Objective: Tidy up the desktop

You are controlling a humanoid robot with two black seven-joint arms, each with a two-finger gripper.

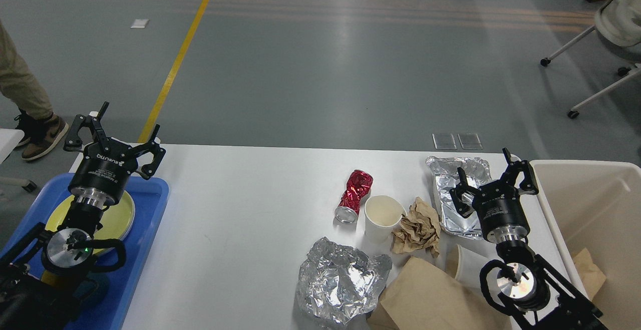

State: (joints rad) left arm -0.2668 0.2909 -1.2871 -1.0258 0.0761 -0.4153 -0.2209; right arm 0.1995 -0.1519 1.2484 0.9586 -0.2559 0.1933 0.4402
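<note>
i've got the white desktop (240, 230) filling the lower middle of my view. my left gripper (114, 137) hangs over the far left corner, above the blue tray (150, 205) w/ the yellow plate (122, 215); fingers spread, holding nothing. my right gripper (493, 177) hovers over the foil tray (453, 170) near the beige bin (591, 205), fingers also spread, nothing in them. trash sits center-right: crushed red can (354, 195) just beside a paper cup (381, 216), crumpled brown paper (416, 227), foil wad (340, 280), brown bag (430, 297).
</note>
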